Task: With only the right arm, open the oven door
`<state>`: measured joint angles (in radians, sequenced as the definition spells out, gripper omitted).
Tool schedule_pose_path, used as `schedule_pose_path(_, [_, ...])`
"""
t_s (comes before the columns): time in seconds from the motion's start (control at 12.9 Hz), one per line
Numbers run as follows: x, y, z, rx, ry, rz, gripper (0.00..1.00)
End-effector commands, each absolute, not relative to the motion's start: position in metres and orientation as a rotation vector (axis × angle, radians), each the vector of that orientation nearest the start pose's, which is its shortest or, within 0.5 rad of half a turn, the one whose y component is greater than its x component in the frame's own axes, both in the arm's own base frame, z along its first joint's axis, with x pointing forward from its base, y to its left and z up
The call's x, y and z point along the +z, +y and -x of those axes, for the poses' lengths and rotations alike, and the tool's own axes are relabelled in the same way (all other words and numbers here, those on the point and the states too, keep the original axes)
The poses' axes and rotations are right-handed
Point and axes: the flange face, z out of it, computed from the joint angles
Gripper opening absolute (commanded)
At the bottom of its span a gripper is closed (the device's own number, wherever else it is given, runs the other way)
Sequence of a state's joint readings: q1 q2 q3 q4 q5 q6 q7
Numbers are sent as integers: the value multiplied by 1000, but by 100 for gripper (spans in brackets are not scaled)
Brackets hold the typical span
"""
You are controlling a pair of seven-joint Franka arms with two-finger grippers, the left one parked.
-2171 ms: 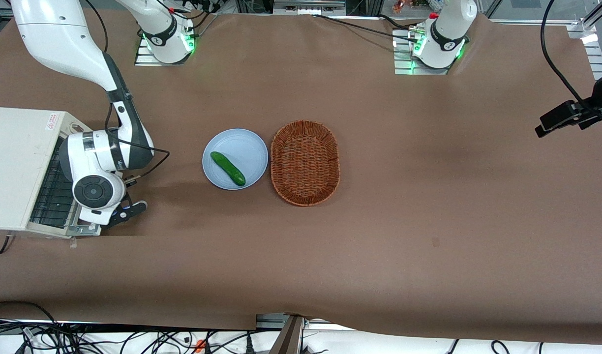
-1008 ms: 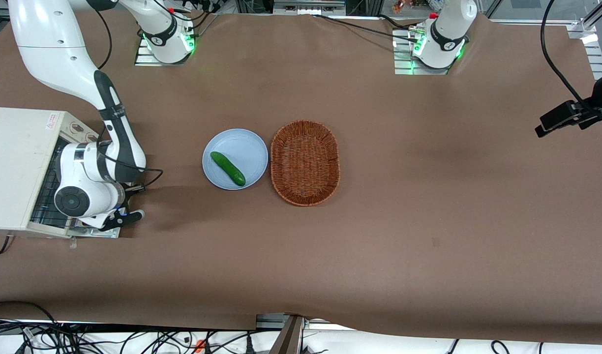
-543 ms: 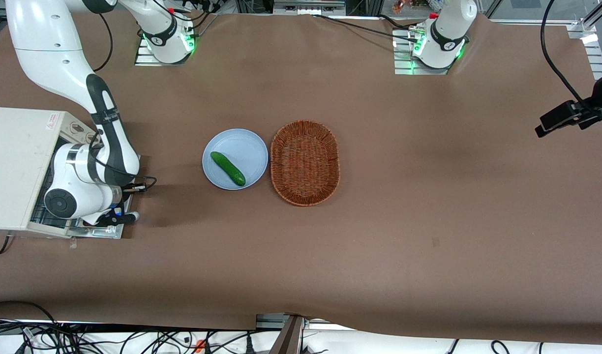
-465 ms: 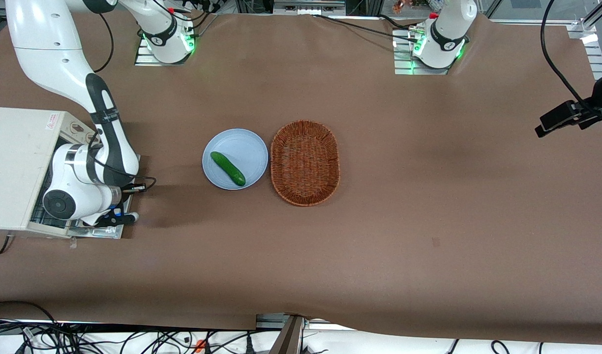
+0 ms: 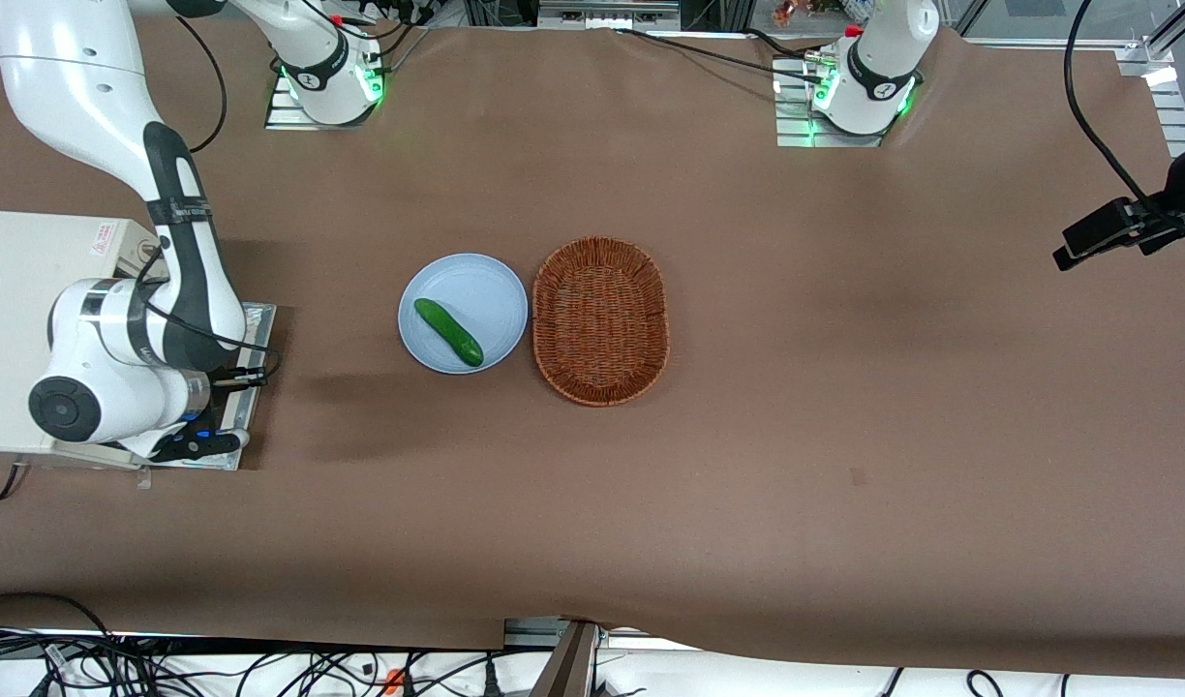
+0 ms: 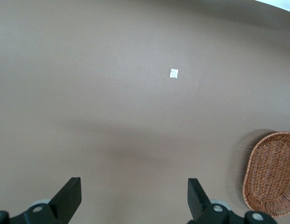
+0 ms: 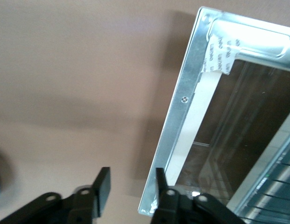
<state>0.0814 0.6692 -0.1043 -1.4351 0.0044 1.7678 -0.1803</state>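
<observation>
my gripper [image 7: 128, 186] fingers apart, holding nothing | oven door [image 7: 191, 112] folded flat on the table before the oven [image 5: 31, 290], its edge at my 3 o'clock, long axis 12–6 | right arm [image 5: 181, 252] over it

your right arm [image 5: 118, 242] is bent down low at its own end of the table, wrist folded toward the front camera. the gripper [image 7: 128, 184] points downward, fingers [image 7: 102, 186] parted with a gap between.
</observation>
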Motion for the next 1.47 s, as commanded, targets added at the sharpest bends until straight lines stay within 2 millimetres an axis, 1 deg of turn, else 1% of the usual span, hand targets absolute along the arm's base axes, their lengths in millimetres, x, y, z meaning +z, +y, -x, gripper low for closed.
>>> schedule_pose_path(0.0, [329,-7,-678,482,-351,3096,100])
schedule_pose_path(0.16, [373,-9,-671,444,-361,3101,100])
schedule_pose_path(0.23, [389,-9,-664,467,-354,3091,100])
schedule_pose_path(0.31, [405,-15,-660,474,-344,3089,100])
schedule_pose_path(0.39, [426,-23,-657,460,-321,3095,100])
schedule_pose_path(0.47, [443,-27,-652,471,-307,3094,100])
schedule_pose_path(0.62, [481,-28,-642,417,-302,3102,100])
schedule_pose_path(0.78, [515,-28,-631,348,-305,3111,100])
schedule_pose_path(0.85, [527,-29,-627,325,-302,3112,100])
schedule_pose_path(0.93, [534,-30,-626,321,-298,3115,100])
schedule_pose_path(1.01, [544,-36,-624,319,-280,3118,100])
schedule_pose_path(1.09, [557,-38,-623,314,-271,3120,100])
schedule_pose_path(1.16, [563,-38,-620,328,-266,3119,100])
schedule_pose_path(1.24, [564,-37,-616,361,-269,3112,100])
schedule_pose_path(1.32, [582,-37,-605,341,-260,3118,100])
schedule_pose_path(1.4, [584,-39,-600,356,-269,3122,100])
